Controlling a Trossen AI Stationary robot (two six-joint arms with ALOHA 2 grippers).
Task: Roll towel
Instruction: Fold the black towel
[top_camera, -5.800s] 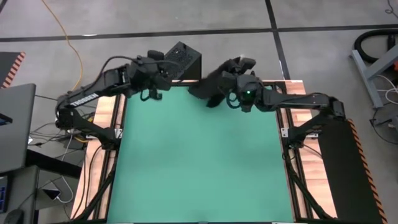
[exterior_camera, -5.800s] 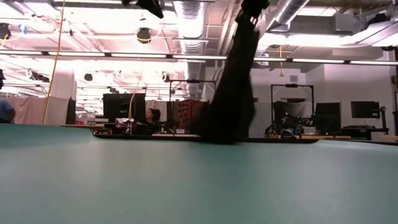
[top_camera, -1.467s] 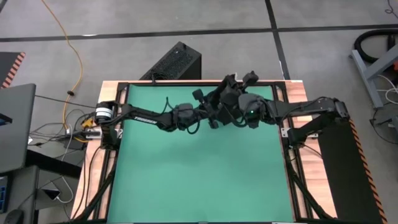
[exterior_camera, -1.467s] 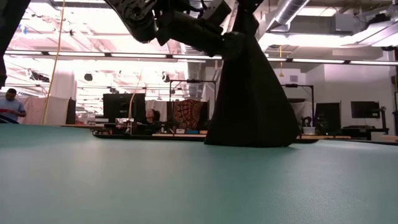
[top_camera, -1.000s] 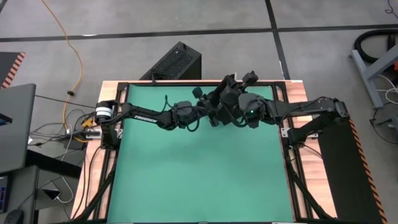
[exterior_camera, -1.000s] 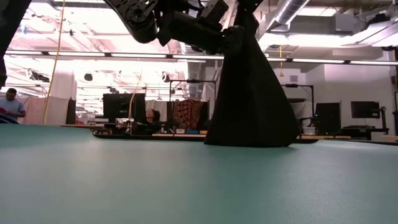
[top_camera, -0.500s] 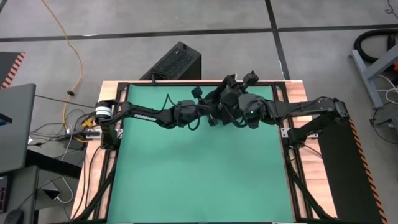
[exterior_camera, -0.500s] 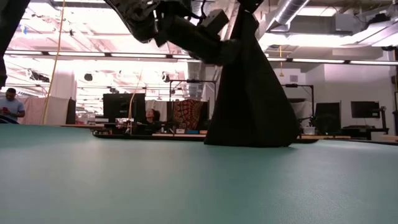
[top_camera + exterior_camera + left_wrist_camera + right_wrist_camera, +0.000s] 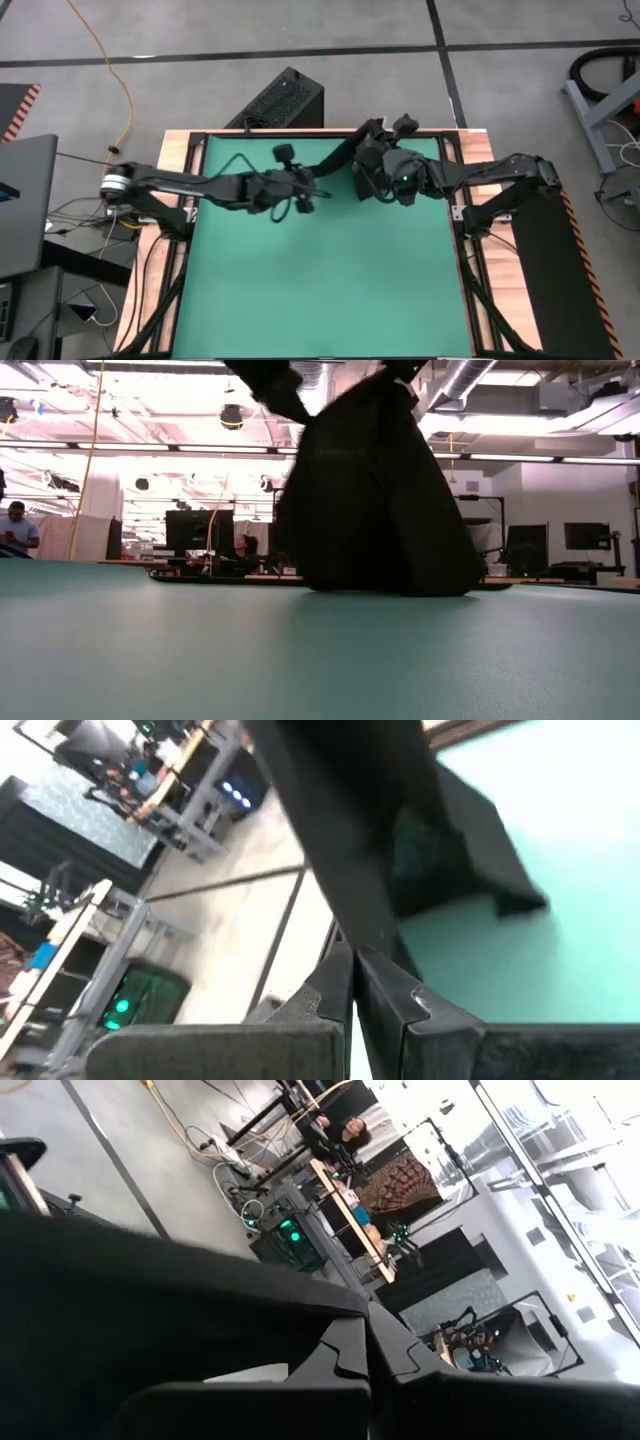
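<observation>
The towel (image 9: pixel 335 165) is held up off the green mat (image 9: pixel 320 270) between the two tools, near the mat's far edge. The right tool (image 9: pixel 368 150) is clamped on an upper corner of the towel, above the far part of the tabletop (image 9: pixel 180 175). The left tool (image 9: pixel 318 190) is pinched together on a towel edge, lower than the right tool and on the near left side of it; in the left wrist view its fingers (image 9: pixel 335 990) are seen pressed together with black cloth between them.

In the low view the towel (image 9: pixel 375 490) is seen as a broad black sheet, narrow at the top and wide at the bottom, with its lower hem touching or just above the mat (image 9: pixel 320 660); which of the two cannot be told. Folds and a dangling corner are seen in the left wrist view (image 9: pixel 470 850).

Toward the near edge from both tools, bare mat is seen across nearly the whole surface. Behind the right tool the far edge of the mat and the frame are close. A black box (image 9: pixel 285 100) stands on the floor beyond the far edge, behind the left tool. A person (image 9: pixel 14 528) is seen in the room behind.
</observation>
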